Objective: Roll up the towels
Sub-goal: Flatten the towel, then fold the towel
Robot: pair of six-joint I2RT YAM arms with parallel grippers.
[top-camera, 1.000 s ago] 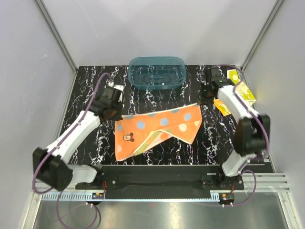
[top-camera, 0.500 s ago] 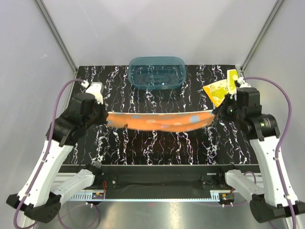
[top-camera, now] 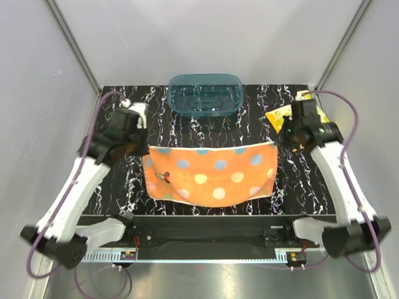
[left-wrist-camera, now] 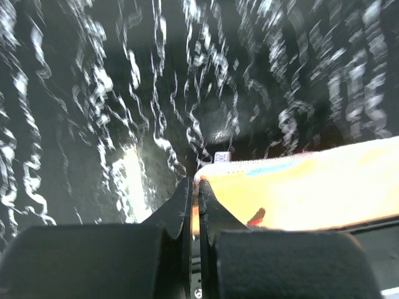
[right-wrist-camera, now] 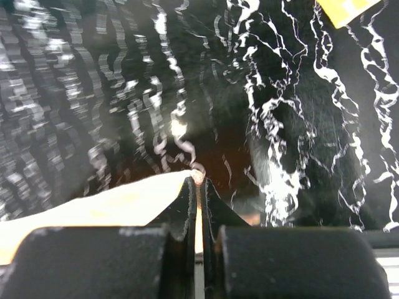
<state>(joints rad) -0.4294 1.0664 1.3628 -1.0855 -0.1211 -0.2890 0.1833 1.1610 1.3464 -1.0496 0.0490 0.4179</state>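
Observation:
An orange towel (top-camera: 209, 174) with light blue and yellow dots hangs opened out above the middle of the black marbled table (top-camera: 187, 128). My left gripper (top-camera: 144, 148) is shut on its far left corner, and my right gripper (top-camera: 276, 143) is shut on its far right corner. In the left wrist view the gripper (left-wrist-camera: 194, 184) pinches the towel's (left-wrist-camera: 312, 184) edge; in the right wrist view the gripper (right-wrist-camera: 198, 180) does the same with the towel (right-wrist-camera: 112, 208). A second, yellow towel (top-camera: 279, 117) lies at the back right, partly behind the right arm.
A teal translucent tub (top-camera: 205, 94) stands at the back centre of the table. Grey walls close in on the left, right and back. A corner of the yellow towel (right-wrist-camera: 349, 9) shows at the top right of the right wrist view.
A second ago the orange towel lay folded. Both grippers then pulled it into a taut narrow band, and now it is opened out to its full width and depth.

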